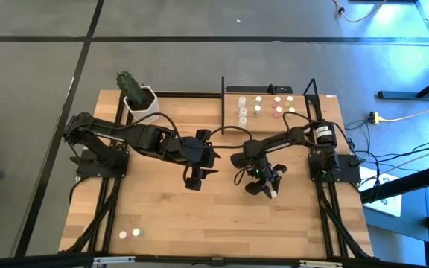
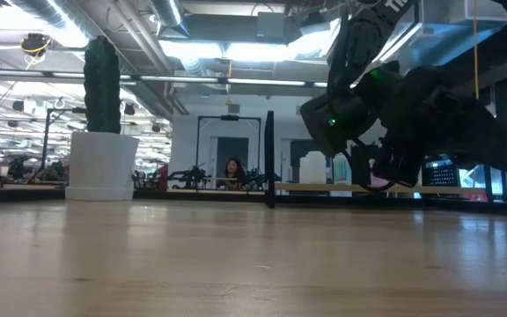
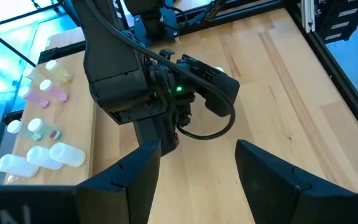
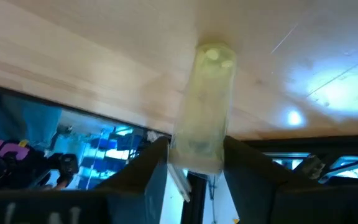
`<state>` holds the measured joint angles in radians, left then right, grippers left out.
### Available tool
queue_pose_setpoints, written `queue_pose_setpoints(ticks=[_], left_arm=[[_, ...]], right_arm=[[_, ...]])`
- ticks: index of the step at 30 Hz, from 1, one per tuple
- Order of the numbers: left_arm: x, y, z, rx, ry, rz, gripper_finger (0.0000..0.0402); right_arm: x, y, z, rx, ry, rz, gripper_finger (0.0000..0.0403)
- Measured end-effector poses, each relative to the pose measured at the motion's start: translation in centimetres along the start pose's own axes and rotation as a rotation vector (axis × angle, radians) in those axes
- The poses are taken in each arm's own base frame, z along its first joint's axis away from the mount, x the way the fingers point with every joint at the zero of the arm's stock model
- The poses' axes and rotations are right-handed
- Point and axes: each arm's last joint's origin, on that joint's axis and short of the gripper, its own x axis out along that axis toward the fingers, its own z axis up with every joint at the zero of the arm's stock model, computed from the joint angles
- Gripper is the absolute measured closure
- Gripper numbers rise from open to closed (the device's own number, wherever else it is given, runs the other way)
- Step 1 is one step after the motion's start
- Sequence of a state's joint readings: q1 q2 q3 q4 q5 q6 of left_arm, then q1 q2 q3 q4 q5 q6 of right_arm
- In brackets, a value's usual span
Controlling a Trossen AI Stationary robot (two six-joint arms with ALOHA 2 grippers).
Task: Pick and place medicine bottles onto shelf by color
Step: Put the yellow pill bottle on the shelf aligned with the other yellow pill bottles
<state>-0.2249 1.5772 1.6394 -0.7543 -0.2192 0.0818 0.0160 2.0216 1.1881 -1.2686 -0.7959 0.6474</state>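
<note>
- Grey floor surrounds the light-wood counter (image 1: pixel 199 216) in the high view. The right claw (image 1: pixel 265 186) hangs over mid-counter, angled down, with a pale bottle showing at its tip. The left claw (image 1: pixel 194 179) waits beside it. The light-wood shelf with thin black uprights (image 1: pixel 304 119) sits at the far right and already carries small whitish bottles (image 1: pixel 242 112). Two more tiny bottles (image 1: pixel 129 234) lie at the near left corner, well apart from both arms. A white hexagonal pot holding a green cactus (image 1: pixel 138 98) stands at the far left.
- Low view: the right arm hangs above the wood, and the pot (image 2: pixel 102 165) stands far off. A person shows in the room beyond.
- Left wrist view: the left claw (image 3: pixel 197 168) stands half open and empty, and the right arm fills the space ahead.
- Right wrist view: the right claw (image 4: pixel 194 158) pinches a translucent yellowish, white-capped bottle (image 4: pixel 205 106) at its upper end only.
- Risk, as I judge it: such a shallow pinch could let the bottle twist or slip out while being set down on the counter. The black uprights and the bottles already on the shelf could be knocked, and the left arm stands close.
</note>
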Motion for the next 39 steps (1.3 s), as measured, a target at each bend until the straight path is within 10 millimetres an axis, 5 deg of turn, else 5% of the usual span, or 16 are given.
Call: queue_pose_setpoints(ticks=[10, 21, 39], left_arm=[[0.0, 0.0, 0.0, 0.000, 0.000, 0.000, 0.0200], [0.0, 0.0, 0.0, 0.000, 0.000, 0.001, 0.0200], [0.0, 0.0, 0.0, 0.000, -0.001, 0.000, 0.0200]], right_arm=[[-0.1, -0.1, 0.0, -0.015, 0.001, -0.001, 0.0192], [-0.4, -0.5, -0.3, 0.003, 0.040, 0.004, 0.0183], [-7.1, 0.5, -2.3, -0.035, -0.278, -0.154, 0.0183]])
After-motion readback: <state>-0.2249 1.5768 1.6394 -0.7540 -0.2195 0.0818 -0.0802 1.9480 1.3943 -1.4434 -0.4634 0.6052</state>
